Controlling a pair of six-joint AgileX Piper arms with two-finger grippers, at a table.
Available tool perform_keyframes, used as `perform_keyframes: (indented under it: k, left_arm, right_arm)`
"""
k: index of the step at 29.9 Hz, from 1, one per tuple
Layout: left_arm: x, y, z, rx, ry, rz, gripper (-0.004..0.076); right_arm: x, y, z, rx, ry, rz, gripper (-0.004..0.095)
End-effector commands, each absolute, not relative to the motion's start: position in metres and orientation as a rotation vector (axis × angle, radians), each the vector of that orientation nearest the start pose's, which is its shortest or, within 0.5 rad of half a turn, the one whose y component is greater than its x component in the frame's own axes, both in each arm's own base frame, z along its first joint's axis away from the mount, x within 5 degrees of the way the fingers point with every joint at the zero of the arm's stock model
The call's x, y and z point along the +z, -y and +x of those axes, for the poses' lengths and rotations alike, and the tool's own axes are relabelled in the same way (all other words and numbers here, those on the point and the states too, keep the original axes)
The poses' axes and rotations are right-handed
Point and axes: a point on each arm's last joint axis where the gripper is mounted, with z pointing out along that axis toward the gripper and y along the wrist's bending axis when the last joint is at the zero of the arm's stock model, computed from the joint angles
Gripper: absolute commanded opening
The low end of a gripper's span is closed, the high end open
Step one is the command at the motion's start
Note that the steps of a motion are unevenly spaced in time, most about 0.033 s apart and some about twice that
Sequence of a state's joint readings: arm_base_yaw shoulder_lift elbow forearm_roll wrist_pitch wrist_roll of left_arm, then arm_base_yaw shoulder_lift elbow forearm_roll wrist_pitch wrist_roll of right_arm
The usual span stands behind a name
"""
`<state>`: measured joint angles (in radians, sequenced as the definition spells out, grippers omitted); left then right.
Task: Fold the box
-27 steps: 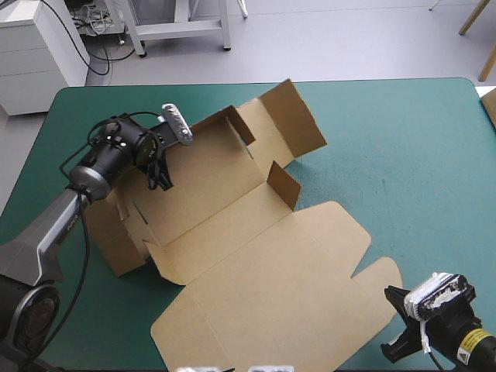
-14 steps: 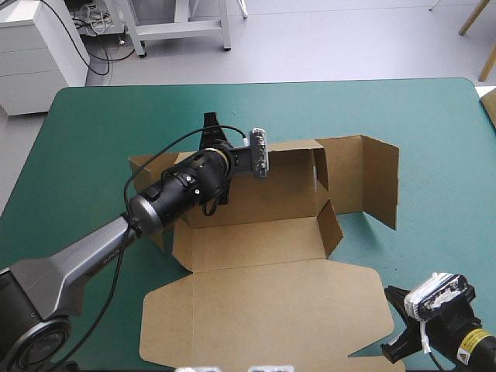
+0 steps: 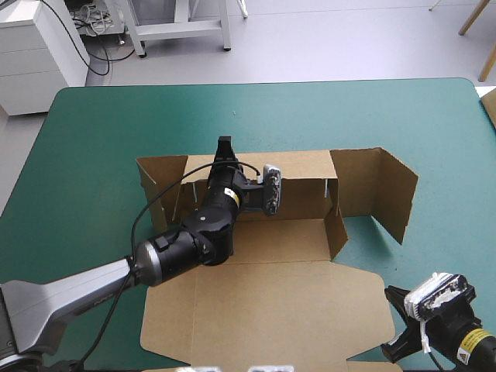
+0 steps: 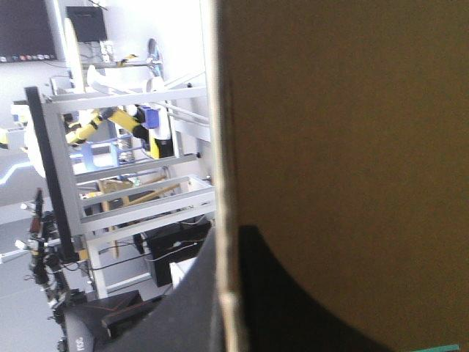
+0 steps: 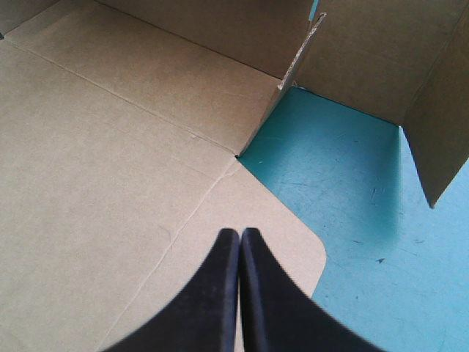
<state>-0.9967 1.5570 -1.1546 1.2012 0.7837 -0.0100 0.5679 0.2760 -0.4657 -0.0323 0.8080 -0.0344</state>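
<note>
Resting centrally on the table [image 3: 93, 132], one brown box [image 3: 271, 294] had its lid flat. Of two grippers, the left gripper [image 3: 225, 151] pinched the raised back wall; the right gripper [image 5: 239, 238], fingers together, held nothing.

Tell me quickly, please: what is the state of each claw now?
Left claw: closed on the back wall of the box.
Right claw: closed, holding nothing.
</note>
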Motion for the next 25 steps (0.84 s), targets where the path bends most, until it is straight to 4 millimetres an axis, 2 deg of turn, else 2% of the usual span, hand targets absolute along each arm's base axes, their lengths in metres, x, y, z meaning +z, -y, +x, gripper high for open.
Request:
perform_keyframes:
  k: [1,5,7,12,14,20,25]
  left_arm:
    - [0.313,0.245,0.211,0.802,-1.364,1.574,-0.0008]
    - [0.307,0.244,0.200,0.761,-1.388,1.561,-0.0008]
    - [0.308,0.243,0.200,0.778,-1.399,1.540,-0.0008]
    - [0.310,0.240,0.198,0.789,-1.428,1.525,-0.0008]
    - [0.315,0.238,0.194,0.765,-1.426,1.513,-0.0008]
    - [0.327,0.237,0.184,0.659,-1.403,1.491,-0.0008]
    - [0.327,0.237,0.184,0.657,-1.405,1.491,-0.0008]
  right_arm:
    - [0.294,-0.027,0.048,0.282,-1.934,-0.611,-0.0021]
    - [0.294,-0.027,0.049,0.279,-1.933,-0.612,0.0005]
    - [0.294,-0.027,0.049,0.276,-1.931,-0.617,0.0079]
    - [0.294,-0.027,0.049,0.276,-1.931,-0.617,0.0420]
    - [0.294,-0.027,0.049,0.276,-1.931,-0.617,0.0492]
    - [0.294,-0.028,0.048,0.291,-1.933,-0.608,0.0487]
    - [0.300,-0.027,0.048,0.307,-1.914,-0.587,0.0488]
